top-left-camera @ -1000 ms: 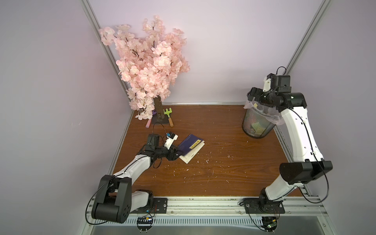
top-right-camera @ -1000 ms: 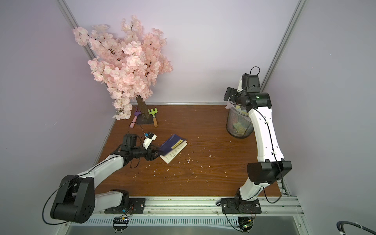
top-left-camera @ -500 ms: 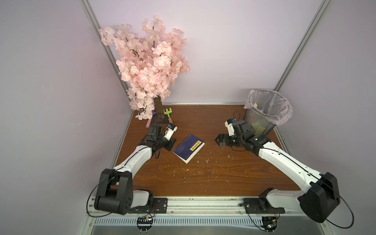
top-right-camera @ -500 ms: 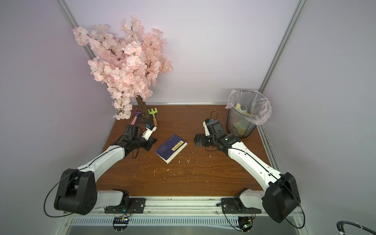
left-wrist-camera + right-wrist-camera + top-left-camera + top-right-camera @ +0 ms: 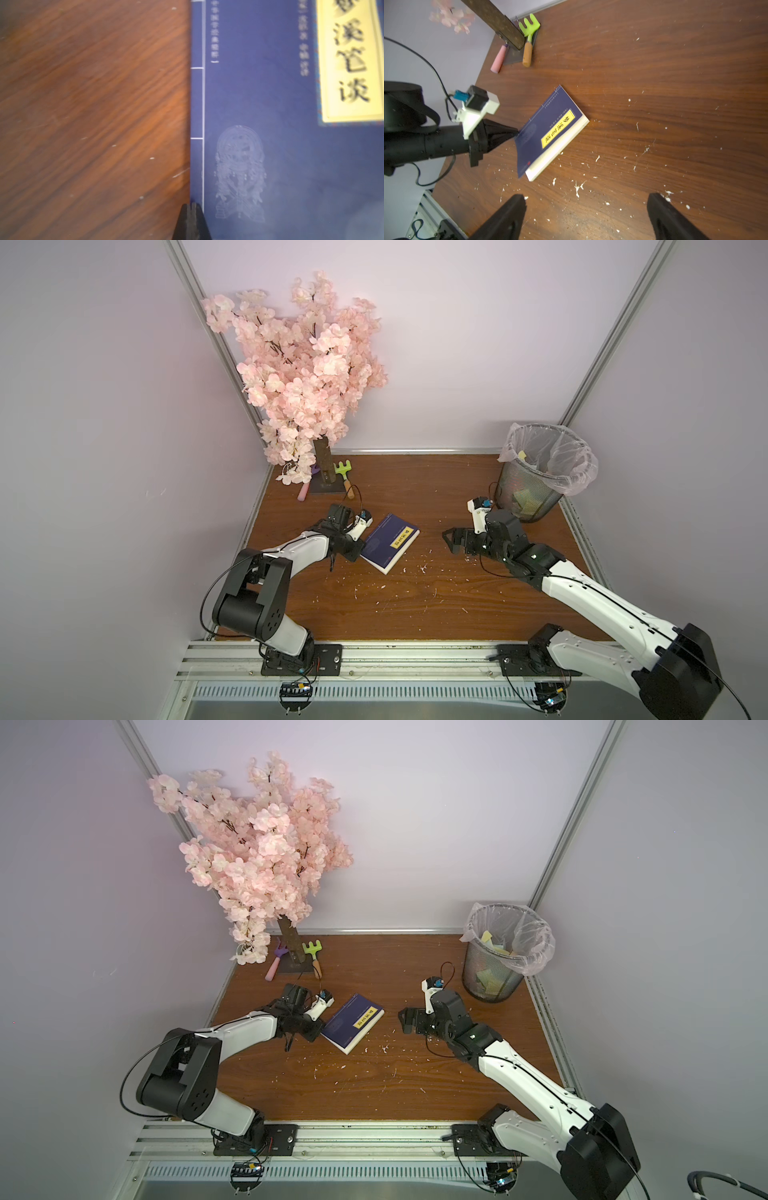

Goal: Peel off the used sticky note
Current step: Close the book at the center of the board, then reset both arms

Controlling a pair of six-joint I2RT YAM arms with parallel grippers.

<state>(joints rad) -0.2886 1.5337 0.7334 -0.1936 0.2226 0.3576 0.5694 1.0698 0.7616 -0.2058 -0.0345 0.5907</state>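
Two pincers are held low over the desk (image 5: 415, 597): left pincer (image 5: 516, 131) shut against the spine of the book (image 5: 550, 124), right pincer (image 5: 586, 197) spread wide.

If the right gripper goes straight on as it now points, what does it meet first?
Probably the blue book, at its page edge. Only crumb-strewn table lies between it and the right gripper; how low the gripper points is unclear.

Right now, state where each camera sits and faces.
Top views: high over the front rail, looking down on the table; left arm and right arm show.
Left wrist: close above the book, looking down; shut left tool shows.
Right wrist: low over the table, facing the book; open right tool shows.
Wrist views share book and left tool.
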